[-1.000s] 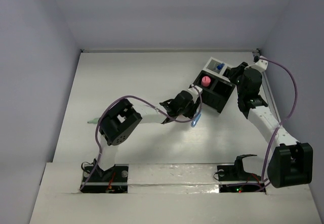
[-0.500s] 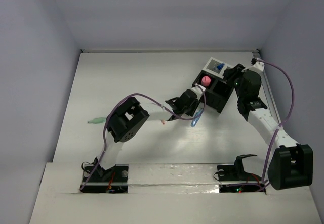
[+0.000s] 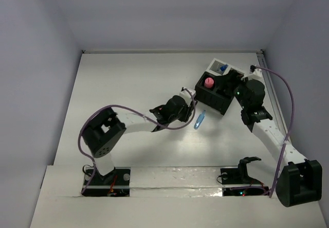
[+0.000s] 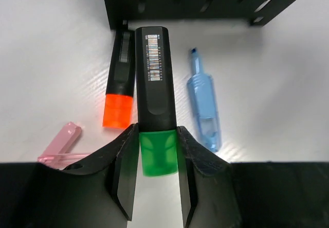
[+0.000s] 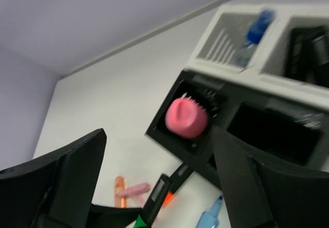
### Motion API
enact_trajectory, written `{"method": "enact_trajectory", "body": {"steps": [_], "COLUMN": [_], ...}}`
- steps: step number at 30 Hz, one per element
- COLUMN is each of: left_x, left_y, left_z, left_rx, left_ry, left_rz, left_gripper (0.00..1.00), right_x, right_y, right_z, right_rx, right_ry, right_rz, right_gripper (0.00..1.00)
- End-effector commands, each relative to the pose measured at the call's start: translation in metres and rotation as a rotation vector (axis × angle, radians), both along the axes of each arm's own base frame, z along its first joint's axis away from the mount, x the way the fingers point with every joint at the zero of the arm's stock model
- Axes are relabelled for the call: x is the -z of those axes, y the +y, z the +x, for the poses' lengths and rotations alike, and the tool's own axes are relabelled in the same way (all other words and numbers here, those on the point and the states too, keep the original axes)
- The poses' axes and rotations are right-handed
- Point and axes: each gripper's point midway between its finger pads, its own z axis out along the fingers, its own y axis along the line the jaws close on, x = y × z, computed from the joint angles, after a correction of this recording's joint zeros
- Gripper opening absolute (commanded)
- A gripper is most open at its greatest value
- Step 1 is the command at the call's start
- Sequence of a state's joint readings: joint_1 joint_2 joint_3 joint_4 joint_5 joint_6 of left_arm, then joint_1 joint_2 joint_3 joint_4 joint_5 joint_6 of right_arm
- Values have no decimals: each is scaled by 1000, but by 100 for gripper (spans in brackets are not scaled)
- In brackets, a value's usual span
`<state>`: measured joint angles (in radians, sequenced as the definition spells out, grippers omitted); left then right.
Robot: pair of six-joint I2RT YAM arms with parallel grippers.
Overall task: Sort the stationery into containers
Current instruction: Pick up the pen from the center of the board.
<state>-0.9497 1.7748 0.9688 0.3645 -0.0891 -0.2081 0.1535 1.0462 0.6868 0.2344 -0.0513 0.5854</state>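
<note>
Left gripper (image 4: 157,158) clamps the green marker (image 4: 154,94) by its green end, barrel aimed at the black box (image 4: 205,1) by the right edge, probably for loading. The right gripper (image 5: 159,184) hovers with its fingers spread.

Cool, even overhead light casts soft shadows, glare streaks the near edge of the bench (image 3: 169,175), and the right wrist view is blurred.

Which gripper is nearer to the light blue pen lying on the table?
Left. The left gripper, clamping a green highlighter, is right beside the light blue pen; the right gripper hangs open by the black box, farther off.
</note>
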Motion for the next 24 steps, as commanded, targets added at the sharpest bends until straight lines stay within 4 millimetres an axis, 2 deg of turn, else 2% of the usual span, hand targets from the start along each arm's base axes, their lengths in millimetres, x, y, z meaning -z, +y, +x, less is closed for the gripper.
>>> {"method": "enact_trajectory", "body": {"steps": [1, 3, 4, 11, 16, 19, 21, 23, 24], "left_x": [-73, -80, -96, -125, -138, -143, -144, -144, -144], "left_y": [-12, -10, -10, 0, 7, 10, 11, 10, 10], "left_z": [-5, -11, -13, -23, -24, -24, -22, -22, -22], "left_rx": [12, 24, 25, 32, 18, 9, 1, 5, 5], "left_ry": [-87, -95, -113, -157, -180, -193, -199, -201, -203], "left_rz": [-237, -282, -332, -423, -455, -460, -455, -455, -454], "left_gripper": [6, 6, 6, 6, 6, 7, 7, 7, 7], "right_x": [0, 3, 5, 9, 19, 23, 23, 22, 22], "right_y": [46, 58, 68, 114, 128, 130, 131, 132, 133], "right_z": [-18, -21, -23, -28, -31, -32, -32, -33, -33], "right_rx": [-186, -215, -240, -401, -447, -458, -465, -471, -478], "right_ry": [14, 22, 30, 48, 73, 87, 89, 87, 92], "right_rz": [39, 32, 33, 58, 87, 97, 99, 103, 105], "right_gripper": [91, 94, 94, 94, 88, 81, 72, 56, 51]}}
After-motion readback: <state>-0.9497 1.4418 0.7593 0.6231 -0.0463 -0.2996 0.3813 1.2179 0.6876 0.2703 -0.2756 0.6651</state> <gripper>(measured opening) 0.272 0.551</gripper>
